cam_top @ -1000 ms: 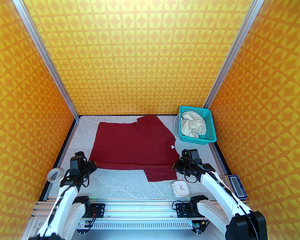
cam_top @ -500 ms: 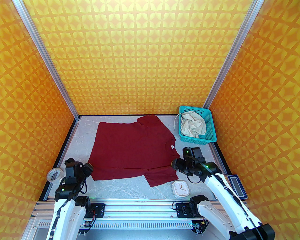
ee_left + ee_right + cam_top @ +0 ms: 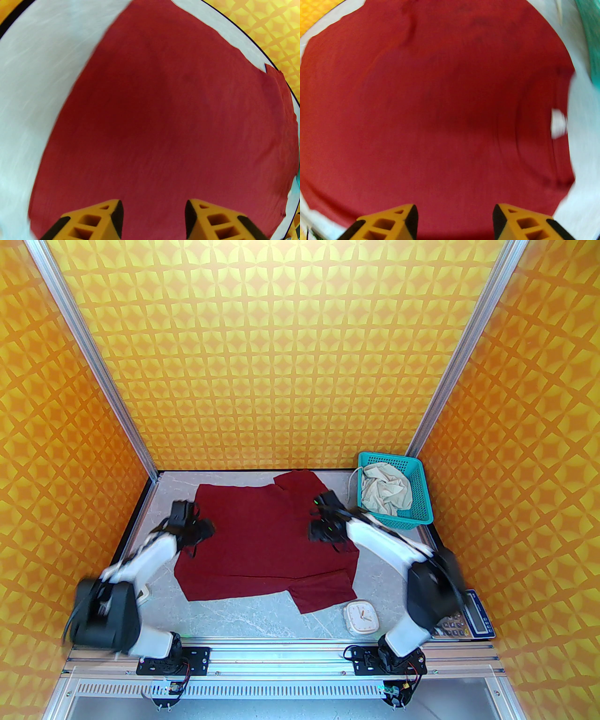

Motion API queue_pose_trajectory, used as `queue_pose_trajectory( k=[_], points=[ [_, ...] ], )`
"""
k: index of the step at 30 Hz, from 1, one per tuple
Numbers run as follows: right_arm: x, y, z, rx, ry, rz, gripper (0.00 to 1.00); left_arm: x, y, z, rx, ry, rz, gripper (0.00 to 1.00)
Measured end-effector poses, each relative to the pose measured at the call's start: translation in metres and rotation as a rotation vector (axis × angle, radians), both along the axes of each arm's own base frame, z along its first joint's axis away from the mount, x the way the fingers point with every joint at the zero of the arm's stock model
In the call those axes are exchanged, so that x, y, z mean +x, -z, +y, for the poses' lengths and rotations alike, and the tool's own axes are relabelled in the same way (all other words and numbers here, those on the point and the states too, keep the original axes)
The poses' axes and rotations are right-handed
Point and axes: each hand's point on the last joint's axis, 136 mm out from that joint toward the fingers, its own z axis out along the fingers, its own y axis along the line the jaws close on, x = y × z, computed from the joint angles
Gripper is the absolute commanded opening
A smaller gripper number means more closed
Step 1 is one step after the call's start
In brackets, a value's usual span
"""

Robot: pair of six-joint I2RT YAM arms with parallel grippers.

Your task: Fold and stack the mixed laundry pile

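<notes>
- The maroon shirt (image 3: 262, 544) lies spread flat, its long axis running left to right, collar to the right.
- The left gripper (image 3: 153, 211) hovers over the hem end and the right gripper (image 3: 454, 215) over the collar end, both wide apart and empty.
- The cream shorts (image 3: 384, 491) sit crumpled in the teal basket (image 3: 396, 520), nearer the right arm.

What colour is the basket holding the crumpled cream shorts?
Teal; the mesh basket shows best in the top external view.
</notes>
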Motion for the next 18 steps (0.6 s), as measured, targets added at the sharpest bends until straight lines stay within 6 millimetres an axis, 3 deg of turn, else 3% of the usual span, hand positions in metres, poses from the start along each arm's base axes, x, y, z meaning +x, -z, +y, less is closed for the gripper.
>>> queue_pose_trajectory(
  k=[5,12,14,18],
  points=[
    [0.049,0.026,-0.002,-0.045,0.008,0.011,0.57,0.056,0.024,-0.008,-0.003,0.023,0.012,0.46],
    [0.093,0.061,-0.015,-0.046,0.053,0.042,0.57,0.101,0.065,-0.008,-0.055,0.013,0.054,0.46],
    [0.102,0.072,-0.017,-0.038,0.065,0.061,0.57,0.118,0.06,-0.006,-0.087,0.006,0.028,0.46],
    [0.127,0.068,-0.011,-0.001,0.073,0.038,0.58,0.141,0.063,-0.004,-0.131,-0.007,0.007,0.46]
  ],
)
